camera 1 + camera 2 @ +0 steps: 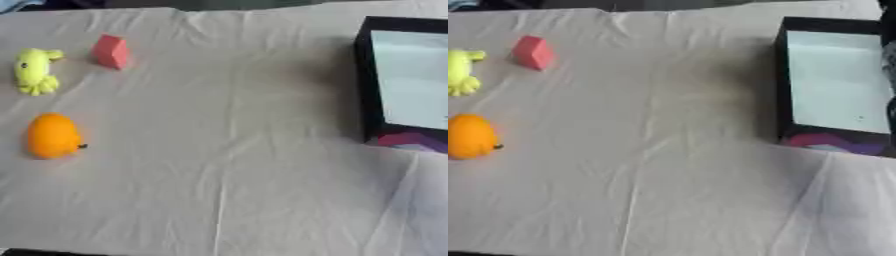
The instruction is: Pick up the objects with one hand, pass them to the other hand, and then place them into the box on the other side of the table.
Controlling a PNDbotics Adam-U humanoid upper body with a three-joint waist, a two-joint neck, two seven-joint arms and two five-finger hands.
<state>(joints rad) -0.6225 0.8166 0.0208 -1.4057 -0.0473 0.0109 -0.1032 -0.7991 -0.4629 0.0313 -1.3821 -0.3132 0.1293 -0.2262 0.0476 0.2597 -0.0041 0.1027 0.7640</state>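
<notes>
A creased pale cloth (227,150) covers the table. Three toys sit grouped at nine to ten o'clock: a yellow toy (35,71), a red block (111,51) and an orange toy (52,135), probably staged for the left hand. The box (833,82) lies open at three o'clock. Between them the cloth offers free room. Only part of the right hand shows, at the right edge, so I can't tell their state.

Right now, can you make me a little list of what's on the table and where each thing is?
surface: table with a wrinkled pale cloth
left side, far: red block
left side, beside the block: yellow toy
left side, nearer: orange toy
right side: black box, open, with a pale inside and nothing seen in it
toys in the box: none yet
robot's hands: only the right one is partly in view, at the right edge
</notes>
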